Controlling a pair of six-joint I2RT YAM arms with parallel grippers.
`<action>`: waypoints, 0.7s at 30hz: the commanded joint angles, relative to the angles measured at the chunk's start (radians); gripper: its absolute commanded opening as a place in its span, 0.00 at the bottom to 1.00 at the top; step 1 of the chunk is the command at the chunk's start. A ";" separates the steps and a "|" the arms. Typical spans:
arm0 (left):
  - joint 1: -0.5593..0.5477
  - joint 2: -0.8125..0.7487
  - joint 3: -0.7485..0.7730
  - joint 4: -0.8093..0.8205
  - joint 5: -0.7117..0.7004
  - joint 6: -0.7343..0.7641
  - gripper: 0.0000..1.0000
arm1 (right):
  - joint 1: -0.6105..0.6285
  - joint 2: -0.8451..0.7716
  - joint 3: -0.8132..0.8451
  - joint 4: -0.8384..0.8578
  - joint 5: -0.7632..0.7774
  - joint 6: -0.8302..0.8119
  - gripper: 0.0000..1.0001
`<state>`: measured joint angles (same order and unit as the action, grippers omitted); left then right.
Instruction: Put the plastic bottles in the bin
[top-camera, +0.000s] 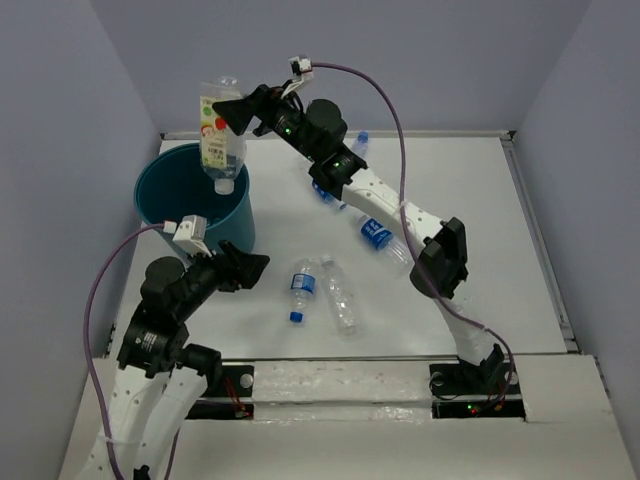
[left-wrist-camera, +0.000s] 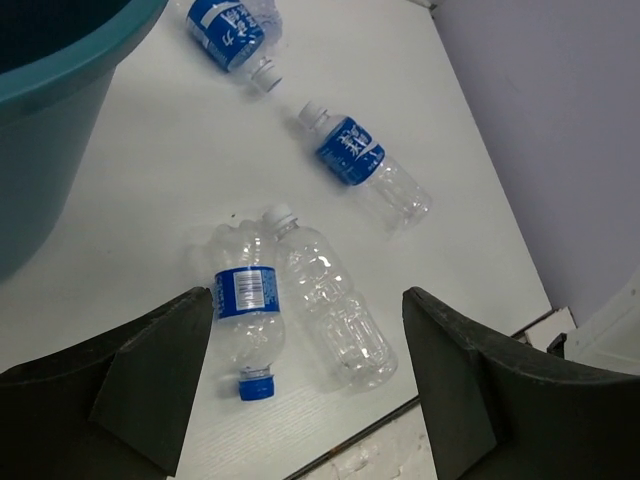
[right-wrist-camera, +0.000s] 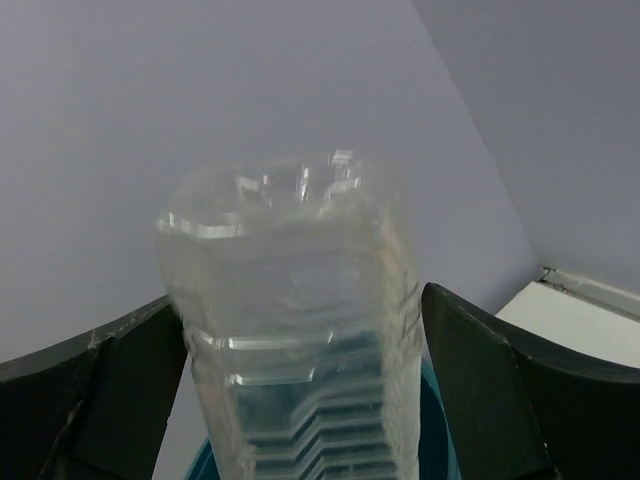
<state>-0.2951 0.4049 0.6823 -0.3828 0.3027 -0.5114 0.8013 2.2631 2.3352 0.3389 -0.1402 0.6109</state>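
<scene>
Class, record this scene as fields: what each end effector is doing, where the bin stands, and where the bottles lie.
right end effector: shut on the white-label bottle, cap down over the bin
left end effector: open, empty, above the blue-label bottle and the unlabelled bottle
bin: teal, left side of the table
loose bottles: at least four, lying flat
bin contents: cannot tell

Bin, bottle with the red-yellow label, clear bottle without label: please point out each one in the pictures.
bin (top-camera: 232, 215), top external view, on its outer front wall.
bottle with the red-yellow label (top-camera: 212, 128), top external view, on the label.
clear bottle without label (left-wrist-camera: 335, 310), left wrist view, on the middle of its body.
</scene>
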 joint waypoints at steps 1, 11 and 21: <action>-0.004 0.072 -0.036 0.016 0.035 0.033 0.85 | 0.010 -0.080 0.059 -0.092 -0.058 -0.074 1.00; -0.081 0.238 -0.015 0.050 -0.083 0.040 0.80 | 0.010 -0.385 -0.222 -0.305 -0.024 -0.319 0.97; -0.387 0.749 0.071 0.061 -0.361 0.096 0.80 | -0.096 -0.983 -1.000 -0.508 0.136 -0.370 0.90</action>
<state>-0.6312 0.9787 0.6926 -0.3233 0.0624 -0.4603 0.7490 1.4284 1.5333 -0.0708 -0.0586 0.2401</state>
